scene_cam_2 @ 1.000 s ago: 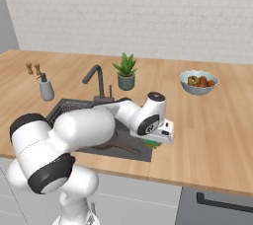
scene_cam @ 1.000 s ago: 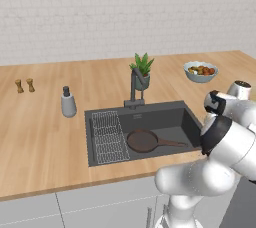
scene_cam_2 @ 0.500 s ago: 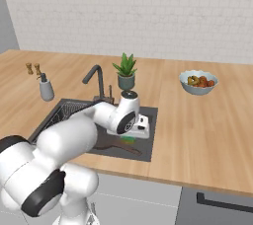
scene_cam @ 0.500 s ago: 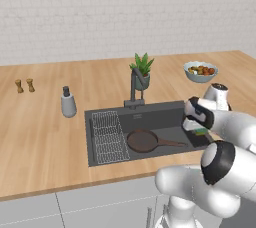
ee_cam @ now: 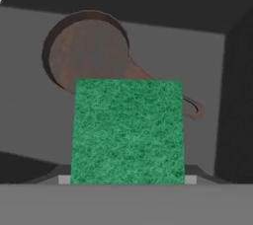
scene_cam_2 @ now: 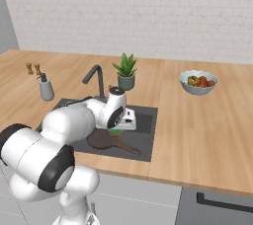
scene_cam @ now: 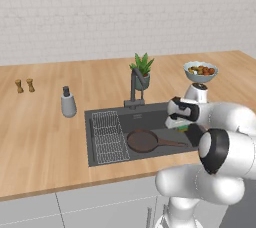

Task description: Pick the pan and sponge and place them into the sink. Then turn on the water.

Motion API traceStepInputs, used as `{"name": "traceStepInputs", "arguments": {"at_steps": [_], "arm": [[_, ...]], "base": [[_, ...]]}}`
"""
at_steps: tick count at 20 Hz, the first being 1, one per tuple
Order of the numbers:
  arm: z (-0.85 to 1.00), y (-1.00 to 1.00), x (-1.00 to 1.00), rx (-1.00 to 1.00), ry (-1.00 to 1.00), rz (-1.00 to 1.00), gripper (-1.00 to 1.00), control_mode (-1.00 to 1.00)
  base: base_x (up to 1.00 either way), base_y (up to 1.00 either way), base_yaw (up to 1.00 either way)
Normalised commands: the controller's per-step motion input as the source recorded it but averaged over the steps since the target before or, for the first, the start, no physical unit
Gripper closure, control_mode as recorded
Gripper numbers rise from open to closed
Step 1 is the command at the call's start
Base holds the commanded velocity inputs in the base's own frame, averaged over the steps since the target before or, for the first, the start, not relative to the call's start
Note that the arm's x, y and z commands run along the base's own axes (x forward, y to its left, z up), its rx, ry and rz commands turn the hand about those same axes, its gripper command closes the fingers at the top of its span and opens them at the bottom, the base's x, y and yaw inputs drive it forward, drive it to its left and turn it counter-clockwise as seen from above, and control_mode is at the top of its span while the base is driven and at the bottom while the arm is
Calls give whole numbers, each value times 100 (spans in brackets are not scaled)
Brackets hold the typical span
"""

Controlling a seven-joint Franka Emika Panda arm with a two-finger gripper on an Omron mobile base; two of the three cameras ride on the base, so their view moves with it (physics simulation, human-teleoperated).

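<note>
The dark brown pan [scene_cam: 142, 140] lies flat on the floor of the dark grey sink [scene_cam: 150, 117], its thin handle pointing right. My gripper [scene_cam: 182, 126] hangs over the sink's right part, shut on the green sponge [scene_cam: 182, 128]. From the right base view the sponge [scene_cam_2: 116, 131] hovers just above the pan [scene_cam_2: 103, 140] inside the sink [scene_cam_2: 146, 120]. In the hand view the sponge [ee_cam: 128, 130] covers the fingertips, with the pan [ee_cam: 86, 56] below and beyond it. No water runs from the faucet [scene_cam: 134, 89].
A wire rack [scene_cam: 107, 137] lies in the sink's left part. A potted plant [scene_cam: 142, 70] stands behind the faucet. A soap dispenser [scene_cam: 67, 103] and two small shakers [scene_cam: 25, 85] stand on the counter to the left, a fruit bowl [scene_cam: 200, 71] at the back right.
My arm has swung left from above the counter at the sink's right edge to over the basin, carrying the sponge. The pan has stayed where it lay.
</note>
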Motion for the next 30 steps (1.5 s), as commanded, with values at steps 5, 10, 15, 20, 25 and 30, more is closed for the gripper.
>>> {"name": "traceStepInputs", "arguments": {"at_steps": [5,10,15,20,25,30], "arm": [[-28,41,31,0,0,0,100,-100],[-73,6,5,0,-1,0,100,-100],[-43,2,25,0,-1,0,100,-100],[-21,13,45,0,0,0,100,-100],[-38,16,40,0,0,0,100,-100],[-37,9,41,0,0,0,100,-100]], "base": [[0,0,0],[0,0,0],[0,0,0],[0,0,0],[0,0,0],[0,0,0]]}}
